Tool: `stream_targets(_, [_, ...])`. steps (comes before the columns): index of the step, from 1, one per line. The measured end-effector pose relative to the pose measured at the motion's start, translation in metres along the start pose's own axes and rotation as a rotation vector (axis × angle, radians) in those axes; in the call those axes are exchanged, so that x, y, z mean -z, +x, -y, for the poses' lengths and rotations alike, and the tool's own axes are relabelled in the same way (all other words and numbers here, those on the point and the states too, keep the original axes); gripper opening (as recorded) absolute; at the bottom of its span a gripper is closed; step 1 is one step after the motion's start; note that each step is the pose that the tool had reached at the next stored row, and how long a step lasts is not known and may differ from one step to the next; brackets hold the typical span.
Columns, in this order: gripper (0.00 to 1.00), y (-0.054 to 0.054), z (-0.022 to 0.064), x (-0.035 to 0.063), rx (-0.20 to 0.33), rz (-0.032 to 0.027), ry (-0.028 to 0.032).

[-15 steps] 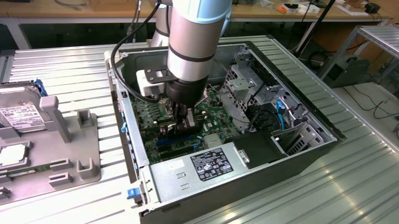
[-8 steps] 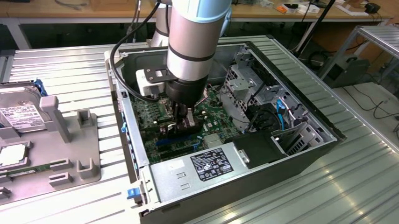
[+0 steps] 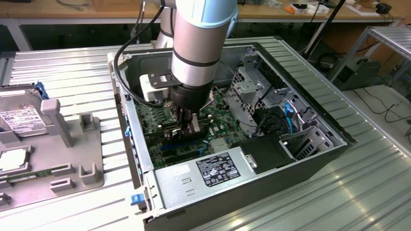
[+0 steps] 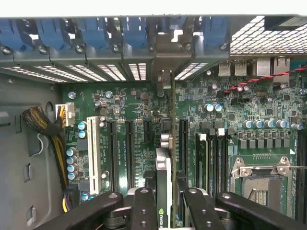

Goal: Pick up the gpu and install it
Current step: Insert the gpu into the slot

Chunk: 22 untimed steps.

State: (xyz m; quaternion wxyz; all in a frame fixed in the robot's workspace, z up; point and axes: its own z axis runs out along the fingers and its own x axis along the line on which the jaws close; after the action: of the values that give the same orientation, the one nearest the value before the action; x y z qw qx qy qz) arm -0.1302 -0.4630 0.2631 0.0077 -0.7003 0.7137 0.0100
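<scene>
My gripper (image 4: 165, 195) is shut on the gpu (image 4: 163, 165), which I see edge-on, standing upright between the two black fingers (image 4: 144, 206). The card hangs just above the green motherboard (image 4: 129, 96), lined up between the black expansion slots (image 4: 183, 143). Its silver bracket end (image 4: 164, 79) reaches the rear slot openings of the case. In the exterior view the gripper (image 3: 190, 129) is lowered deep inside the open PC case (image 3: 308, 120), over the motherboard's middle, and hides most of the card.
A white slot (image 4: 93, 148) and a cable bundle (image 4: 45, 129) lie to one side, the CPU socket (image 4: 261, 175) to the other. The power supply (image 3: 212, 175) and drive cage (image 3: 250, 91) crowd the case. On the exterior view's left, a grey fixture (image 3: 83, 159) carries a hard drive (image 3: 16, 120).
</scene>
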Motion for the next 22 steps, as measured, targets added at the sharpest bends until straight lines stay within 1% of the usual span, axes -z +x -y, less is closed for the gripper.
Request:
stream_targets(9, [0.27,0.0,0.0,0.0,0.0,0.0,-0.0001])
stream_targets(12, [0.27,0.0,-0.0021,-0.0001,0.0,0.0,0.0007])
stream_targets(17, [0.27,0.0004,-0.0025,-0.0002,0.0,0.0002,0.0009])
stream_targets(22, [0.27,0.0004,-0.0025,0.0025,0.0,-0.0006,0.0008])
